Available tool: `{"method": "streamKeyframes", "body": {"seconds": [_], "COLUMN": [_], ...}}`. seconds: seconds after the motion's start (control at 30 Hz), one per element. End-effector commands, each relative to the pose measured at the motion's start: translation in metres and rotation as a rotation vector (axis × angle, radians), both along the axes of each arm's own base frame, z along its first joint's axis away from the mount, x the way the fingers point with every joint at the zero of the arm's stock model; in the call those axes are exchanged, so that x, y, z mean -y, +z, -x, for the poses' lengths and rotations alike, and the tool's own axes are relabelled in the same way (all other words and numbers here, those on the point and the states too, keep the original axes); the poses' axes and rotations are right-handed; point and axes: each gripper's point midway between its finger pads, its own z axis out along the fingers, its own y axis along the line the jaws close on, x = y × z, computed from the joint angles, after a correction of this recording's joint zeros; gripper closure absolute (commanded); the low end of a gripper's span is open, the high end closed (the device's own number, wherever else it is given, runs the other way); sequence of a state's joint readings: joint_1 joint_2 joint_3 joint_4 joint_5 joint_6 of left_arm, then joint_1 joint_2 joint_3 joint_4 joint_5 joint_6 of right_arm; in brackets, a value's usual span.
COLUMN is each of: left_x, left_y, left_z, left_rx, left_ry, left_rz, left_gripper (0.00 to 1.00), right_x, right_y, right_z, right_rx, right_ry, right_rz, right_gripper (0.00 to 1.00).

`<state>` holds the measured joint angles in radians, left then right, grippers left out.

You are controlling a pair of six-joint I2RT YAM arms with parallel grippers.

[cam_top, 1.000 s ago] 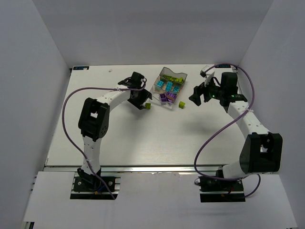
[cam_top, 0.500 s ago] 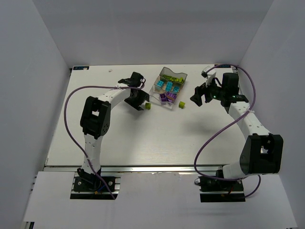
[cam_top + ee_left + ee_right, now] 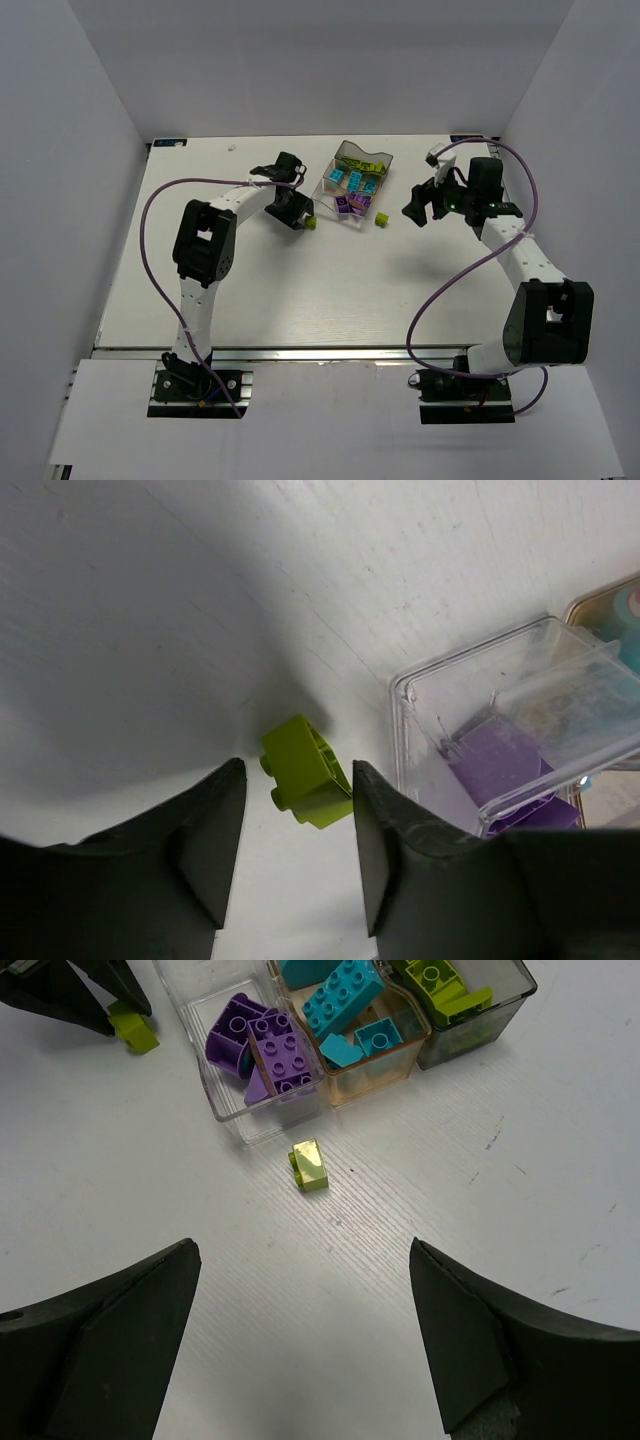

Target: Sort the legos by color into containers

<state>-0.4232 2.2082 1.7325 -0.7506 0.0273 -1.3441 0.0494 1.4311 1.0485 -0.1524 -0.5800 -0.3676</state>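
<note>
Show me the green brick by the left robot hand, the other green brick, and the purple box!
Left green brick [image 3: 305, 770], left wrist view, side face.
Other green brick [image 3: 310, 1165], right wrist view, top face.
Purple box [image 3: 270, 1120], right wrist view, clear wall.

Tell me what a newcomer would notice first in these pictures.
First the clear three-compartment tray at the far middle of the table, holding purple bricks, cyan bricks and lime bricks in separate compartments. Then two lime strays lie on the table: one stray straddled by the closing left hand beside the tray, the other stray near the tray's purple end on the right arm's side.
</note>
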Motion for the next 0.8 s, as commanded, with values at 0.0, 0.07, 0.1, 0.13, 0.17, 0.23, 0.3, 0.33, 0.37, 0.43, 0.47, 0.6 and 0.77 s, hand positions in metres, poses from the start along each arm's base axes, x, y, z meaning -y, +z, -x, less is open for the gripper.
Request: {"method": "streamKeyframes", "body": {"seconds": [0.0,0.07,0.1,0.13,0.17,0.23,0.3,0.33,0.37,0.43,0.47,0.6,0.77], "left_x": [0.003,0.005,0.006,0.008,0.009,0.008,0.009,0.009,0.011,0.013,0.016,0.023,0.05], "left_y": [0.004,0.003,0.003,0.004,0.005,0.001,0.004,0.006,0.014,0.022,0.04,0.068,0.113], "left_z": [0.0,0.0,0.001,0.002,0.001,0.006,0.008,0.009,0.01,0.016,0.019,0.039,0.035], "left_rx": [0.012,0.014,0.016,0.016,0.025,0.015,0.022,0.026,0.042,0.054,0.084,0.139,0.299], "left_ry": [-0.002,-0.005,-0.006,-0.007,-0.006,-0.005,-0.009,-0.02,-0.033,-0.074,-0.097,-0.197,-0.358], "left_rz": [0.031,0.047,0.055,0.065,0.074,0.077,0.091,0.095,0.112,0.119,0.132,0.159,0.216], "left_gripper": [0.46,0.52,0.54,0.56,0.61,0.66,0.74,0.77,0.8,0.89,0.91,1.0,1.0], "right_x": [0.001,0.002,0.002,0.003,0.003,0.002,0.002,0.002,0.002,0.002,0.002,0.002,0.002], "right_y": [0.018,0.018,0.018,0.018,0.019,0.02,0.021,0.022,0.023,0.024,0.025,0.026,0.026], "right_z": [-0.001,-0.001,-0.001,-0.001,-0.001,0.0,0.001,0.001,0.001,0.005,0.006,0.012,0.017], "right_rx": [0.057,0.058,0.058,0.056,0.058,0.058,0.058,0.058,0.061,0.059,0.061,0.05,0.028], "right_ry": [-0.001,-0.004,-0.004,-0.005,-0.007,-0.004,-0.001,-0.001,0.001,0.008,0.014,0.027,0.038], "right_rz": [-0.015,-0.013,-0.013,-0.013,-0.013,-0.014,-0.015,-0.015,-0.014,-0.013,-0.009,-0.02,-0.052], "right_gripper": [0.11,0.11,0.11,0.11,0.11,0.11,0.11,0.1,0.11,0.11,0.11,0.18,0.63]}}
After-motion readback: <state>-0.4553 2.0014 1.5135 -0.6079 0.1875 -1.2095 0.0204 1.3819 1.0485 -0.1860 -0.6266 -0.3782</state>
